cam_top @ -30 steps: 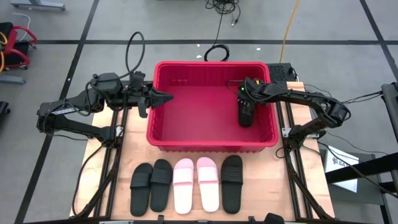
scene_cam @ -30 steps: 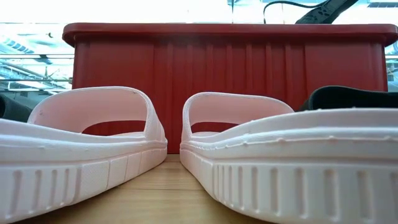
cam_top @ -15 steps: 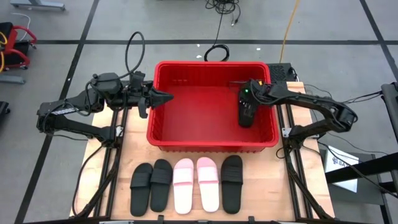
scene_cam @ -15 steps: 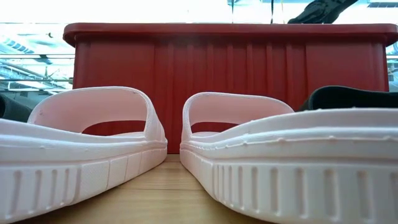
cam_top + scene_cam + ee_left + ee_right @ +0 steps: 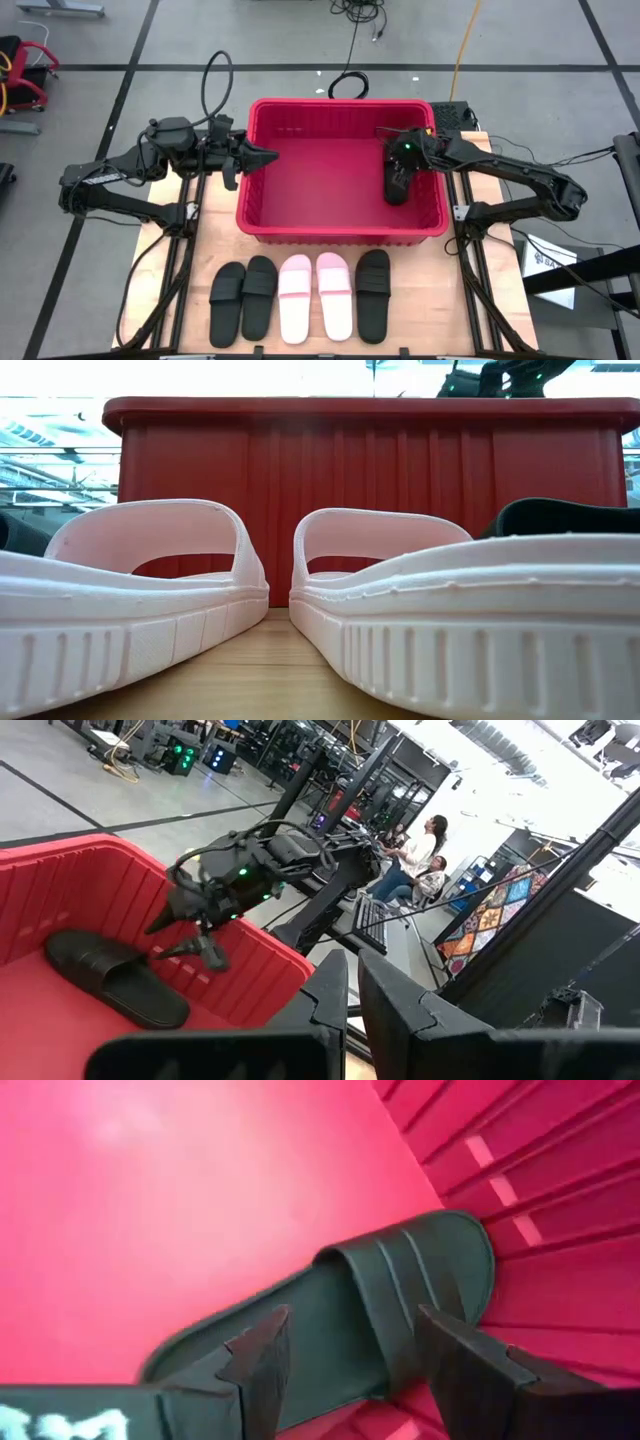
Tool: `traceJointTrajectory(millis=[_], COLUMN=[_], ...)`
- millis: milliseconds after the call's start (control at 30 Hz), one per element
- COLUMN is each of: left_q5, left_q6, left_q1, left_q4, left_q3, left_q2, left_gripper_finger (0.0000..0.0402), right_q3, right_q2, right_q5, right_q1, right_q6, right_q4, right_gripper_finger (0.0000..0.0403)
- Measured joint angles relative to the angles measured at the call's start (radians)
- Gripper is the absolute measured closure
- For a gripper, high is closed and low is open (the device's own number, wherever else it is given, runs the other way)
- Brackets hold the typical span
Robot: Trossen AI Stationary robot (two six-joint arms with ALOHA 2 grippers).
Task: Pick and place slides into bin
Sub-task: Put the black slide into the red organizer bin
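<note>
The red bin (image 5: 340, 232) stands at the middle of the table. One black slide (image 5: 396, 184) lies flat on the bin's floor by its right wall, also seen in the right wrist view (image 5: 350, 1305) and the left wrist view (image 5: 110, 982). My right gripper (image 5: 393, 160) hangs open just above that slide, clear of it, its fingers (image 5: 255, 1365) spread over the strap. My left gripper (image 5: 270, 157) is shut and level over the bin's left rim, holding nothing. Three black slides and two pink slides (image 5: 315, 296) lie in a row near the table's front edge.
The row of slides runs from a black slide (image 5: 227, 292) at the left to a black slide (image 5: 374, 294) at the right. The pink pair (image 5: 150, 600) fills the low view's foreground before the bin wall (image 5: 360, 460). People sit in the room beyond (image 5: 415, 855).
My right gripper has risen from the black slide inside the bin and drawn back toward the bin's right wall, rolling its wrist, its fingers open throughout. The slide stays flat on the bin floor.
</note>
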Motion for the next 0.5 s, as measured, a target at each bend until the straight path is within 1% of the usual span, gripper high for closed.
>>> traceJointTrajectory(millis=[167,367,500], left_q5=[-0.001,-0.003,-0.003], left_q6=[0.009,0.026,0.03], left_q1=[0.0,0.001,0.001], left_q4=[0.0,0.0,0.0], left_q3=[0.0,0.0,0.0], left_q2=[0.0,0.0,0.0], left_gripper_finger=[0.0376,0.0376,0.0376], right_q3=[0.0,0.0,0.0], right_q2=[-0.064,-0.108,-0.135], right_q5=[0.0,-0.002,-0.047], right_q1=[0.028,0.034,0.034], right_q6=[0.044,0.116,0.164], right_q4=[0.002,0.005,0.02], right_gripper_finger=[0.0202,0.0202,0.0202])
